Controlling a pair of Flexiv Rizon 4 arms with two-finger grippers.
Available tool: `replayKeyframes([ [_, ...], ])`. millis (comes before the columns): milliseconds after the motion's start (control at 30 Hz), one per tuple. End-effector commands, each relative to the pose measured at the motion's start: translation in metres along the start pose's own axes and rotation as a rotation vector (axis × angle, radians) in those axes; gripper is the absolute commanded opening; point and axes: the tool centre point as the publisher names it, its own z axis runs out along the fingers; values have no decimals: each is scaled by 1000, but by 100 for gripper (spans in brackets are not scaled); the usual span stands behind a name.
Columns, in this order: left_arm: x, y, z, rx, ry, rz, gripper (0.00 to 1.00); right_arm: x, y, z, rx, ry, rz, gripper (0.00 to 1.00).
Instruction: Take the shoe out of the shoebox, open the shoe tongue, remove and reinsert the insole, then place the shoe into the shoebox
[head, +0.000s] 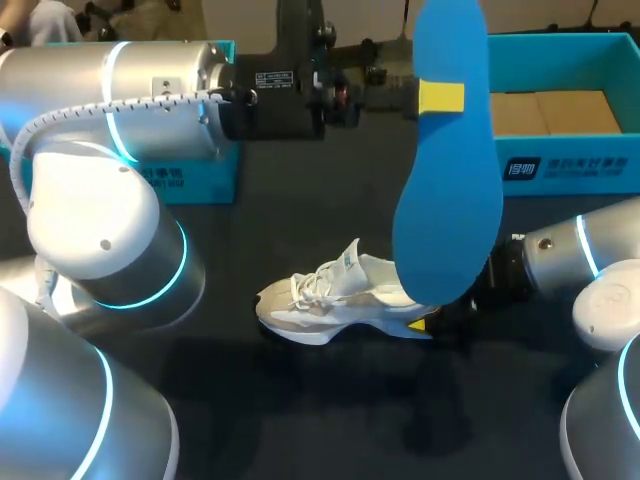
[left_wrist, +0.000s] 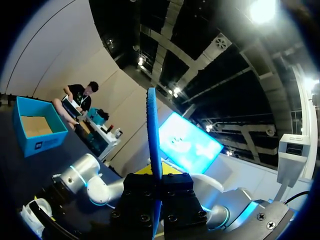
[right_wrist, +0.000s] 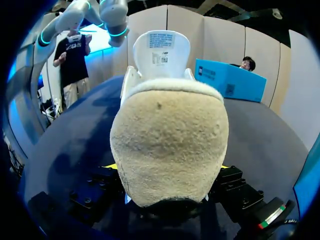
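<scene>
The left arm (head: 110, 150) comes in from the left and reaches across the far side of the worktop (head: 300, 400); its left hand (head: 440, 97) is clamped on the blue insole (head: 450, 200), a yellow tip pressed flat on the face of it near its far end; the insole is held up off the worktop, out of the shoe, with its long side running toward the near edge, and in the head view its lower part hides the heel end of the shoe (head: 330, 300); in the left wrist view the insole shows edge-on, a thin blue blade standing out from between the black fingers (left_wrist: 175, 192).

The white shoe sits on its sole about the middle of the worktop, toe toward the left arm's side, heel toward the right arm (head: 570, 260); its tongue (right_wrist: 162, 50) is pulled up and stands upright above the laces; the right hand (head: 440, 318) is down at the heel, and in the right wrist view the beige heel fills the space between its fingers, a yellow tip touching it on either side, so this hand is closed on the shoe.

The blue shoebox (head: 560, 170) stands open at the far right of the worktop, well apart from the shoe, with brown card showing inside; a second blue box part (head: 195, 180) lies at the far left, partly behind the left arm.
</scene>
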Motion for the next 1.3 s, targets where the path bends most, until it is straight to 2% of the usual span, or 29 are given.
replayKeyframes([
  [33,0,2,0,2,0,0,0,1,1,1,5,-1,0,100],
  [233,0,2,0,2,0,0,0,1,1,1,5,-1,0,100],
  [567,0,2,0,2,0,0,0,5,16,-33,128,-33,5,100],
  [867,0,2,0,2,0,0,0,5,27,-51,297,-36,-7,100],
  [1167,0,2,0,2,0,0,0,6,34,-57,496,-72,-6,100],
  [1233,0,2,0,2,0,0,0,7,36,-59,495,-85,-7,100],
  [1300,0,2,0,2,0,0,0,8,37,-61,538,-96,-5,100],
])
